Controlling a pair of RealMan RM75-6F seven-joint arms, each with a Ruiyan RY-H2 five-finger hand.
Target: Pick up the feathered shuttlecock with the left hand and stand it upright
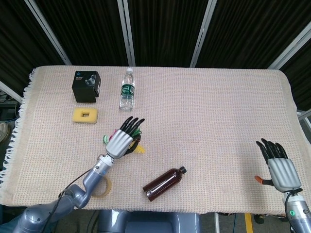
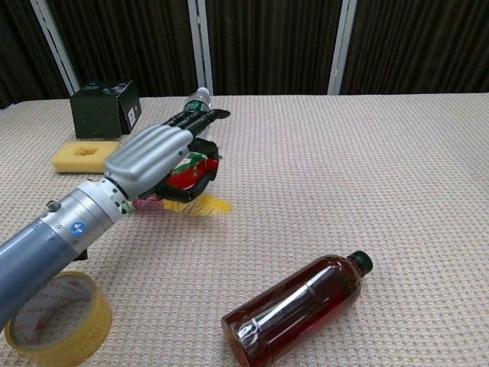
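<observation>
The feathered shuttlecock [image 2: 188, 173] has red, yellow and green feathers and lies low over the cloth at the table's left middle. My left hand [image 2: 153, 160] covers it from above, the thumb curled under the red feathers, the index finger curled down to meet it and the other fingers stretched forward over it. In the head view only yellow and green feather tips of the shuttlecock [image 1: 140, 149] and a green-pink end show from under the left hand [image 1: 122, 141]. Its cork end is partly hidden, so I cannot tell its exact tilt. My right hand [image 1: 279, 165] rests at the front right edge, fingers spread and holding nothing.
A brown bottle [image 1: 164, 184] lies on its side in front of the left hand, and a yellow tape roll [image 1: 102, 187] sits by the left forearm. Behind are a water bottle [image 1: 127, 89], a black box [image 1: 86, 86] and a yellow sponge [image 1: 85, 115].
</observation>
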